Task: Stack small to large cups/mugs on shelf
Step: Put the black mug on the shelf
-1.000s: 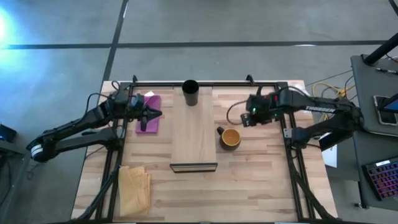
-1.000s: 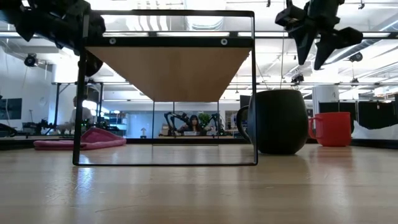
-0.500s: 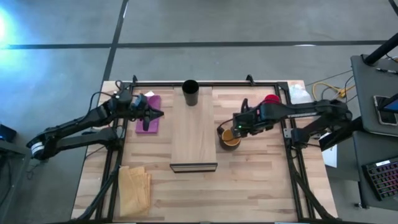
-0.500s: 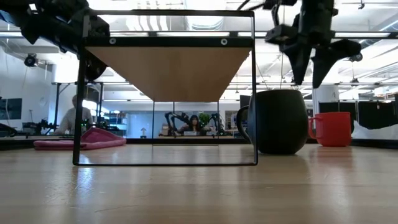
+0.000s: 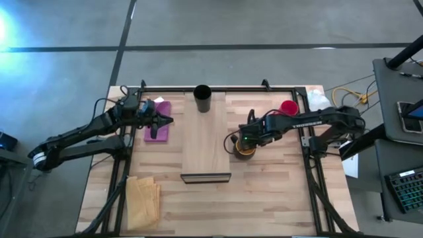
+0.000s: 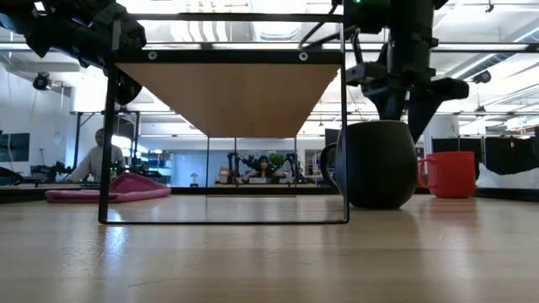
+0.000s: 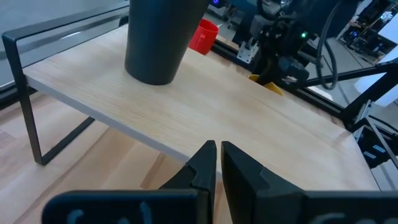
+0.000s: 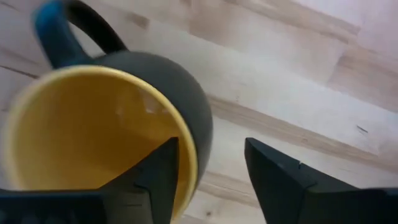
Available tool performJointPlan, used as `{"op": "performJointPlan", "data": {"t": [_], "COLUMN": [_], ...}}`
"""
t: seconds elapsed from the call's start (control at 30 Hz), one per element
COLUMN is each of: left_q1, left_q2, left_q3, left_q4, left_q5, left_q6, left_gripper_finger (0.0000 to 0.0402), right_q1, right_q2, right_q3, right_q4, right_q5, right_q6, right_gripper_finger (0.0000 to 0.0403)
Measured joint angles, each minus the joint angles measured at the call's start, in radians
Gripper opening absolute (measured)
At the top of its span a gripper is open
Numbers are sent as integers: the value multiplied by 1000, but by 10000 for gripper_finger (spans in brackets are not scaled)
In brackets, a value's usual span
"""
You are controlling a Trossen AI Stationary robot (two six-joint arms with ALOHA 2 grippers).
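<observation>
The black tumbler (image 5: 202, 98) stands upright on the far end of the pale shelf board (image 5: 206, 142); it also shows in the left wrist view (image 7: 158, 40). The dark mug with the yellow inside (image 5: 244, 149) stands on the tabletop to the right of the shelf. My right gripper (image 5: 246, 140) is open right over it. In the right wrist view (image 8: 211, 146) one finger is over the yellow inside and the other outside the mug's wall (image 8: 199, 124). The red mug (image 5: 289, 107) stands at the far right. My left gripper (image 5: 168, 120) is shut and empty, left of the shelf.
A pink cloth (image 5: 157, 129) lies under my left arm, and a tan cloth (image 5: 143, 200) lies at the near left. The shelf's dark wire frame (image 5: 205, 177) is at its near end. A dark rail (image 5: 218, 88) borders the table. People sit in the room behind (image 6: 101, 156).
My right gripper has gone from over the gap between the dark mug and the red mug toward the table's left and near edge, and down onto the rim of the dark mug, staying open. The red mug now shows uncovered. The mugs and the tumbler have stayed in place.
</observation>
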Motion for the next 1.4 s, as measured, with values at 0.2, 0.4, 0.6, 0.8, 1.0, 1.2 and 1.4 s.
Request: {"op": "performJointPlan", "data": {"t": [0.2, 0.4, 0.6, 0.8, 1.0, 1.2, 1.4], "left_q1": [0, 0, 0, 0, 0, 0, 0], "left_q2": [2, 12, 21, 20, 22, 42, 73], "left_q3": [0, 0, 0, 0, 0, 3, 4], "left_q4": [-1, 0, 0, 0, 1, 1, 8], "left_q5": [0, 0, 0, 0, 0, 0, 0], "left_q6": [-1, -1, -1, -3, -3, -3, -3], "left_gripper_finger": [10, 10, 10, 10, 10, 10, 10], "right_q1": [0, 0, 0, 0, 0, 0, -19], "right_q2": [12, -20, -42, -52, -63, -61, 23], "right_q3": [-63, -80, -85, -37, 173, 432, 667], "right_q4": [9, 13, 6, -52, -344, -452, -447], "right_q5": [-41, -42, -35, -33, 14, 108, 217], "right_q6": [1, -2, -29, -111, -253, -336, -448], "right_gripper_finger": [121, 46, 16, 14, 13, 13, 13]}}
